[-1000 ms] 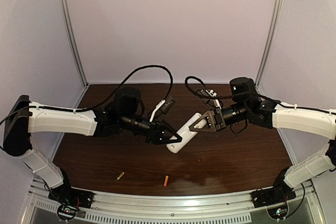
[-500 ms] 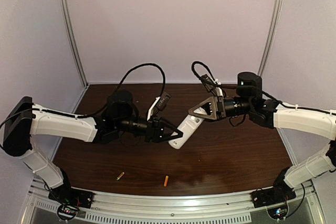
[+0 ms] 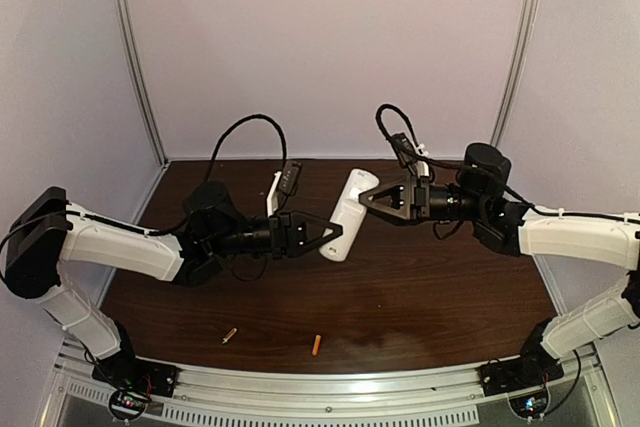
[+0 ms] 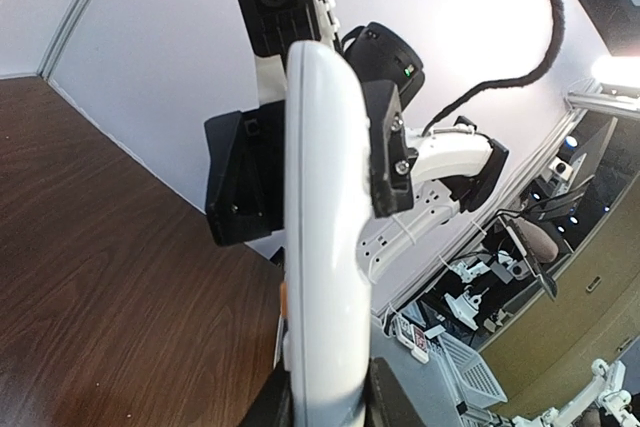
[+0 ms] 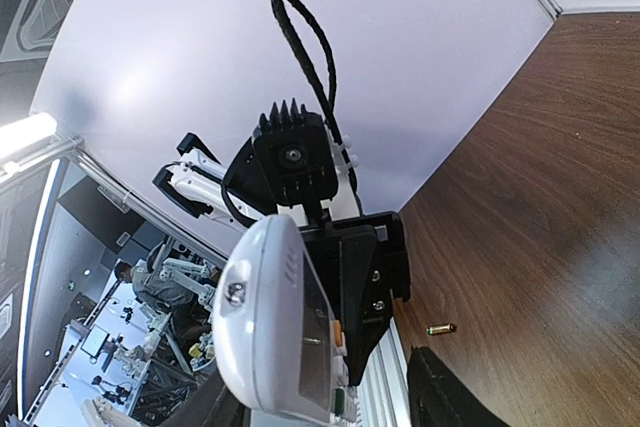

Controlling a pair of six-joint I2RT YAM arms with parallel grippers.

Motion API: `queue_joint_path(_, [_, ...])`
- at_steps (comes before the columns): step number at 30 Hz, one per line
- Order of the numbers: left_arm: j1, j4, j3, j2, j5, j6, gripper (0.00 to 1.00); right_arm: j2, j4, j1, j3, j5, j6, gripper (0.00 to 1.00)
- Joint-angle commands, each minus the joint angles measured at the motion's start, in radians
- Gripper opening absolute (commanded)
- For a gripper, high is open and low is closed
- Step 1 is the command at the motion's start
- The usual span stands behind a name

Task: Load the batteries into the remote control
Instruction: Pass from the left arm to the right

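K: Left pincer, right pincer: status? Start at the near edge.
R: Bottom of top view: brass battery left of centre, orange battery to its right, apart. Both lie on the table by its front edge, well apart from both pincers.
K: Where's the remote control?
R: Mid-frame, tilted, up off the table, held at its lower end only. Left pincer is clamped on its lower end, right pincer part open at its upper end, coming in from the right.
K: Wrist views agree?
R: Yes. Left wrist: remote edge-on, upright through frame centre, own fingers pressed on both sides at the bottom edge. Right wrist: remote's face toward the camera, lower centre, brass battery on the table behind it at lower right. Pale back wall furthest off.
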Motion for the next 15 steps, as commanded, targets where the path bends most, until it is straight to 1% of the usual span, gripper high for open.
queue_joint_path(1, [0.006,0.135,-0.007,0.005,-0.027,-0.040,0.00,0.032,0.103,0.015,-0.008,0.030,0.046,0.55])
queue_joint_path(6, [0.006,0.127,0.005,0.016,-0.023,-0.046,0.00,0.054,0.113,0.022,0.003,0.044,0.047,0.59])
queue_joint_path(10, [0.005,0.132,0.004,0.029,-0.024,-0.055,0.00,0.065,0.112,0.025,0.015,0.054,0.045,0.59])
queue_joint_path(12, [0.004,0.133,0.004,0.035,-0.028,-0.063,0.00,0.071,0.107,0.026,0.025,0.061,0.043,0.56])
queue_joint_path(15, [0.004,0.131,0.002,0.039,-0.035,-0.067,0.00,0.083,0.102,0.027,0.037,0.070,0.041,0.48])
